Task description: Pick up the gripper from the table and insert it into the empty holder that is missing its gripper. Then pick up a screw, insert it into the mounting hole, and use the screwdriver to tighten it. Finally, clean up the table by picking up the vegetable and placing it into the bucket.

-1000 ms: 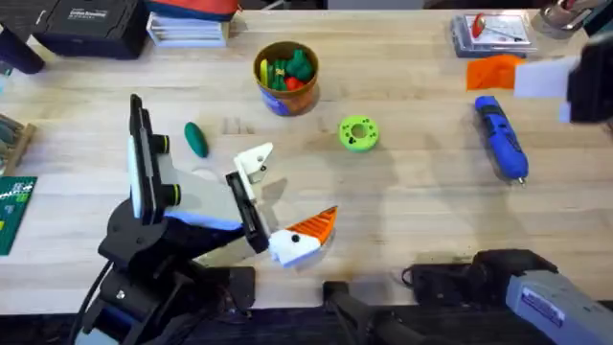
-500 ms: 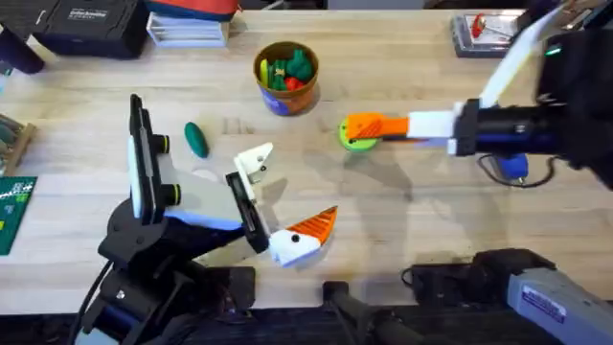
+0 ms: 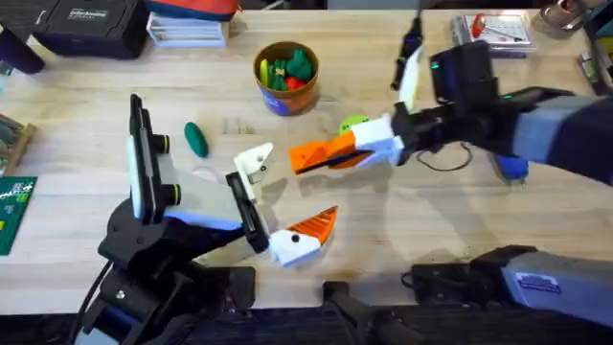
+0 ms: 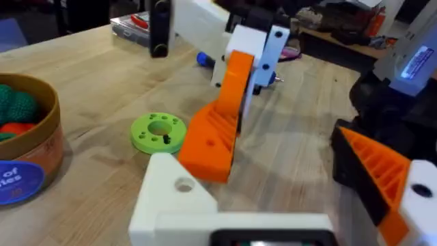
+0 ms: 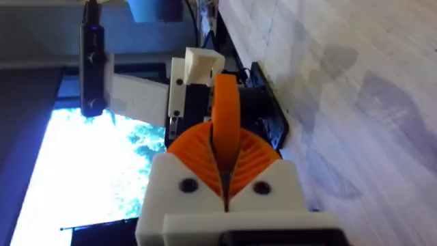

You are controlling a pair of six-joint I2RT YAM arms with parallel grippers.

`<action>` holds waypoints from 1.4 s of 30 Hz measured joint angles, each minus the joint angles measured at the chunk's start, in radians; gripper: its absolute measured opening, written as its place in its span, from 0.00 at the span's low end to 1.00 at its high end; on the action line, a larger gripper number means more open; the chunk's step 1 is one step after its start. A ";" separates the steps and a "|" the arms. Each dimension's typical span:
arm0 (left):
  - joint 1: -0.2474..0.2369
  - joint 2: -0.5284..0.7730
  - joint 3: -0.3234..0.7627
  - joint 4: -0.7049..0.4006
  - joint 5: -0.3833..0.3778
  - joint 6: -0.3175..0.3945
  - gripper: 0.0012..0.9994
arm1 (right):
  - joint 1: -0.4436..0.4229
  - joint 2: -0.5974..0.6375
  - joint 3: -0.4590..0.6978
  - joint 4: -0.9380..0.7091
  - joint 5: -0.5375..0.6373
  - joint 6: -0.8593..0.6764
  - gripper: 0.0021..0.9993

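Note:
My right gripper (image 3: 358, 149) is shut on the loose orange gripper (image 3: 321, 153), holding it above the table with its point toward the left arm. The right wrist view shows both orange pads (image 5: 188, 154) clamped on the gripper (image 5: 225, 116), with the white holder (image 5: 203, 65) beyond its tip. My left gripper (image 3: 280, 196) stands open; one side is the bare white holder (image 3: 254, 161) with its mounting hole (image 4: 184, 184), the other carries an orange finger (image 3: 311, 228). The dark-green vegetable (image 3: 196, 139) lies left of the holder. The bucket (image 3: 285, 77) holds toys. The blue screwdriver (image 3: 513, 169) lies partly behind the right arm.
A flat green ring (image 3: 352, 123) lies just behind the held gripper, also seen as the green ring (image 4: 158, 131) on the wood. A clear case (image 3: 490, 31) with red parts sits at the back right. Boxes and books line the back left edge.
The right arm has swung from the far right across the table to the left, carrying the orange gripper past the green ring toward the left arm's holder. The left arm has not moved.

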 joint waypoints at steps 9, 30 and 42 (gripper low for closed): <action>0.003 0.000 0.000 0.000 -0.022 0.000 0.99 | 0.085 0.104 -0.001 0.326 -0.052 0.230 0.01; 0.003 0.000 0.000 0.000 -0.037 -0.015 0.99 | 0.148 0.202 -0.002 0.640 -0.071 0.527 0.01; 0.019 0.000 0.000 0.000 -0.109 -0.022 0.99 | 0.179 0.285 0.078 0.693 -0.080 0.602 0.00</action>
